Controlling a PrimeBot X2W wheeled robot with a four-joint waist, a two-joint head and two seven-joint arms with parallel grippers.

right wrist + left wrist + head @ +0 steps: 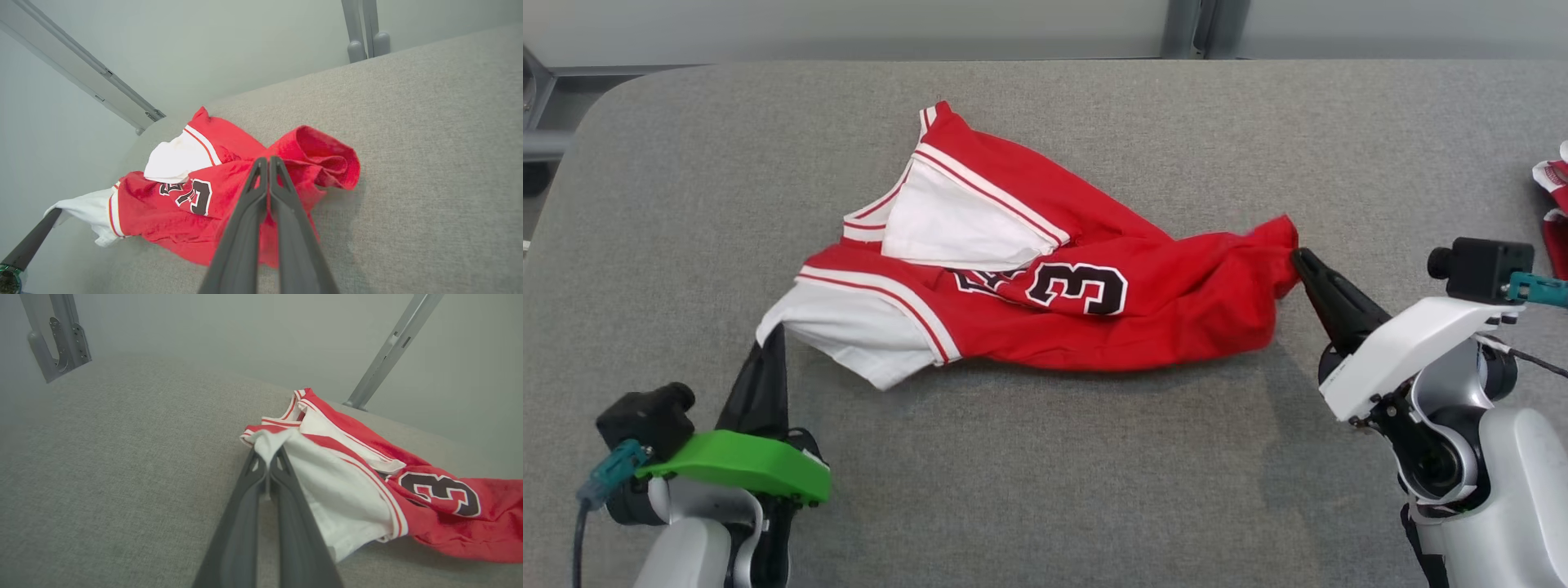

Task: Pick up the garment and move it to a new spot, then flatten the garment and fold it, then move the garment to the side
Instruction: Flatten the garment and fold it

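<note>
Both pairs of jaws are closed tight: the left jaws pinch the white corner of the garment (1176, 314), and the right jaws meet on its red hem end, though how much cloth they caught is hard to tell. The garment lies crumpled in the middle of the surface (1045, 490). To lift it well, raise both ends together and evenly, keeping light tension so neither pinch slips.

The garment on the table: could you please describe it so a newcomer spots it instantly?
On the grey table lies a crumpled red jersey, its ends pinched by the left gripper and right gripper. Its black number 3 sets it apart from the red-and-white cloth at the right edge.
</note>
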